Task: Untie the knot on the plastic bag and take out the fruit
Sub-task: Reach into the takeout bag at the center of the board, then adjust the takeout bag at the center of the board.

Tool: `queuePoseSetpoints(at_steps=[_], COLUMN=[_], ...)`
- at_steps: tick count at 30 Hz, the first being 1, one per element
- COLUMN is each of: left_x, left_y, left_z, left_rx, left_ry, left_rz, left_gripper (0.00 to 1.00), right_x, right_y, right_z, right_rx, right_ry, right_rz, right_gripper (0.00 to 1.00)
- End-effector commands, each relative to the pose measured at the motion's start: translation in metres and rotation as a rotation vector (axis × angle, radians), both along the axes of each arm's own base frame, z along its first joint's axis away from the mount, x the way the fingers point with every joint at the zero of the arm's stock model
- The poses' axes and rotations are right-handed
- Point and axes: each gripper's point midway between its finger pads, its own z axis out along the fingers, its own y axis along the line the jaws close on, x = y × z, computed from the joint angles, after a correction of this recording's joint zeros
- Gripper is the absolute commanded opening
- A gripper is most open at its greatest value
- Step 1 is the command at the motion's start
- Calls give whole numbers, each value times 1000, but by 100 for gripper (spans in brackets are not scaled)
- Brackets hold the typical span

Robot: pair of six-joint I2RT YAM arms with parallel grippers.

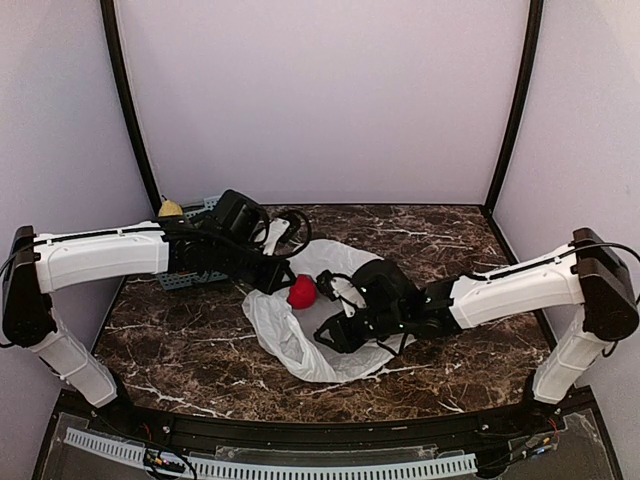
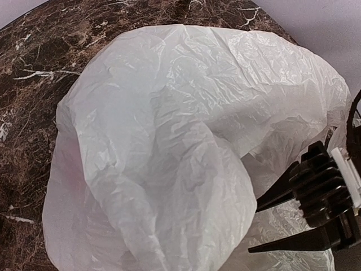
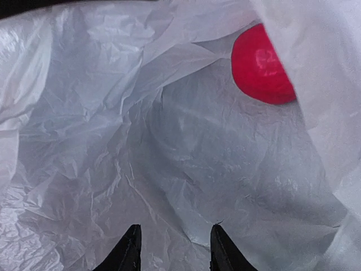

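Note:
The plastic bag [image 1: 290, 345] lies crumpled and open on the marble table, and it fills the left wrist view [image 2: 169, 130]. A red fruit [image 1: 302, 291] sits at its mouth; in the right wrist view it [image 3: 260, 65] lies inside, partly under a flap. My left gripper [image 1: 277, 278] is at the bag's upper edge beside the fruit, with a raised fold of plastic covering its fingers; it looks shut on that fold. My right gripper [image 3: 175, 251] is open and empty over the bag's inner plastic [image 3: 169, 141], and shows in the top view [image 1: 327, 312] and the left wrist view [image 2: 254, 228]. The knot is not visible.
A blue lattice basket [image 1: 190, 278] stands at the back left under my left arm, with a yellow fruit [image 1: 170, 209] at its far end. Black posts and pale walls close in the table's back and sides.

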Motion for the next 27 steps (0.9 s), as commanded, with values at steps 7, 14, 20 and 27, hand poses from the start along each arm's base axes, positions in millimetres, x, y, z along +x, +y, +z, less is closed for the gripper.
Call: queuePoseSetpoints(at_steps=[7, 14, 20, 27], left_x=[-4, -12, -36, -84], left_y=[1, -4, -19, -47], left_z=[11, 21, 39, 50], left_rx=[-54, -95, -206, -284], left_ry=[17, 21, 86, 181], left_rz=[-4, -60, -177, -328], left_gripper=[1, 1, 1, 1], right_x=[-16, 4, 36, 47], right_y=[40, 49, 35, 14], right_z=[-25, -37, -36, -22], right_rx=[-25, -37, -21, 62], right_ry=[8, 55, 74, 76], right_rz=[123, 24, -120, -192], right_gripper=[38, 39, 45, 61])
